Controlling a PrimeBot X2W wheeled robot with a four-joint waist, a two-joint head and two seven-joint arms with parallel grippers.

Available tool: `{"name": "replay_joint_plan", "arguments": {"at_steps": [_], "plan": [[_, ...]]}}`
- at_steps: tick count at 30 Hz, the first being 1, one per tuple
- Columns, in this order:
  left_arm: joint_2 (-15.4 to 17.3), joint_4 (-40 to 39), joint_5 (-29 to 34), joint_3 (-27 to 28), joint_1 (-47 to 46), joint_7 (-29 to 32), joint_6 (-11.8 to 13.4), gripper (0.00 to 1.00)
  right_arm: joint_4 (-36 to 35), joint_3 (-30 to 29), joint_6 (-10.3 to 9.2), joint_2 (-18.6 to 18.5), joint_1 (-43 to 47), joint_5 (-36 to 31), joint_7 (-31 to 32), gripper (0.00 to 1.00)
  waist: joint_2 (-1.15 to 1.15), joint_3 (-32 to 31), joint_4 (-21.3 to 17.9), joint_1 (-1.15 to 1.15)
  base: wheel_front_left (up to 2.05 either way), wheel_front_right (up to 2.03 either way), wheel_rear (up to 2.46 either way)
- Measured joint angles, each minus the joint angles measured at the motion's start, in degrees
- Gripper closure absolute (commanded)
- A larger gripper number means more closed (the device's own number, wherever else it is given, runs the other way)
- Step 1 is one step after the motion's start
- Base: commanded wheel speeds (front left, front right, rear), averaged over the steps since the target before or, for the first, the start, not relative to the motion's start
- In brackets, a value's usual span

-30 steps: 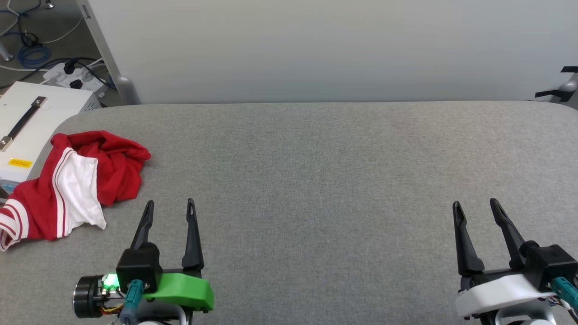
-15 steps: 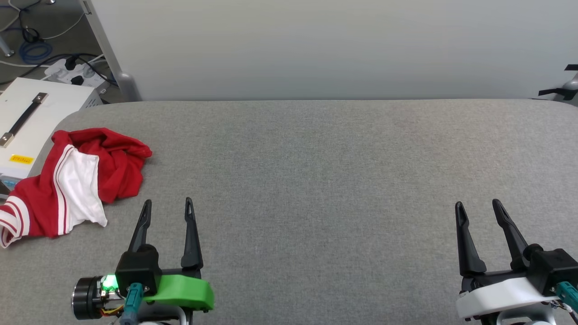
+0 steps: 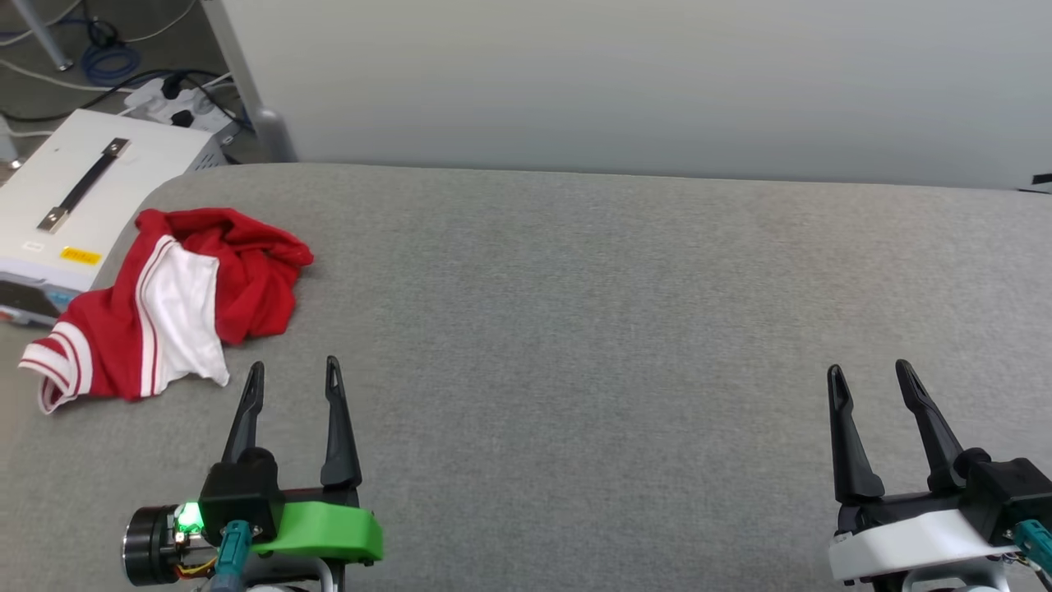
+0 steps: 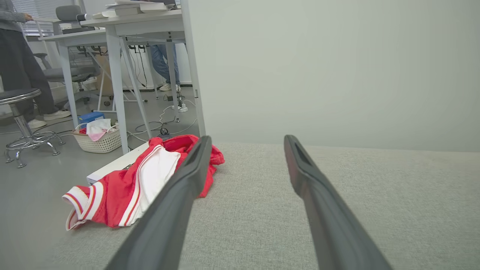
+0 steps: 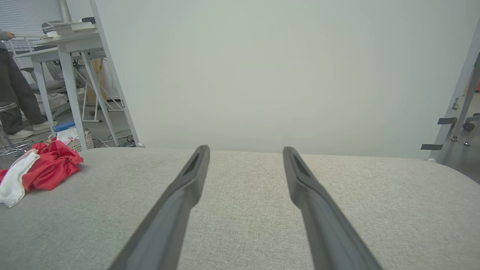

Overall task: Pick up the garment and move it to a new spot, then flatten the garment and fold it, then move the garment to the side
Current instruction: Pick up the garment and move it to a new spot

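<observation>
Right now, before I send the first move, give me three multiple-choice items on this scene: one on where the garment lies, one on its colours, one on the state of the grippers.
1. Where does the garment lie?
A. On the grey surface, far left, ahead of the left gripper
B. In the middle of the surface
C. At the far right edge

2. Which colours show on it?
A. Blue and yellow
B. All black
C. Red and white

3. How do the left gripper and the right gripper stand?
A. Both shut on cloth
B. Both open, holding nothing
C. One open, one shut

Answers:
1 A: the crumpled heap sits by the left edge.
2 C: it has a red body with a white sleeve and striped trim.
3 B: each pair of fingers stands apart over bare surface.
</observation>
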Motion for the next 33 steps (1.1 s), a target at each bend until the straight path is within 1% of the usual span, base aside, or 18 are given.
{"name": "replay_joint_plan", "arguments": {"at_steps": [5,17,33], "plan": [[-0.02,0.03,-0.4,0.75,-0.01,-0.51,0.51,0.0,-0.14,0.38,0.0,0.0,0.04,0.0,-0.4,0.0,0.0,0.35,2.82,0.0,0.0,0.0,0.0],[-0.01,0.64,-1.09,2.78,-0.03,-0.51,0.56,0.0,-0.15,2.16,0.0,0.02,0.13,-0.12,-0.4,0.0,0.0,0.81,10.72,0.0,0.0,0.0,0.0],[-0.01,1.51,-2.78,3.8,0.0,-0.51,0.76,0.0,-0.19,3.68,0.0,0.04,0.21,-0.6,-0.64,0.0,0.0,1.4,21.61,0.0,0.0,0.0,0.0]]}}
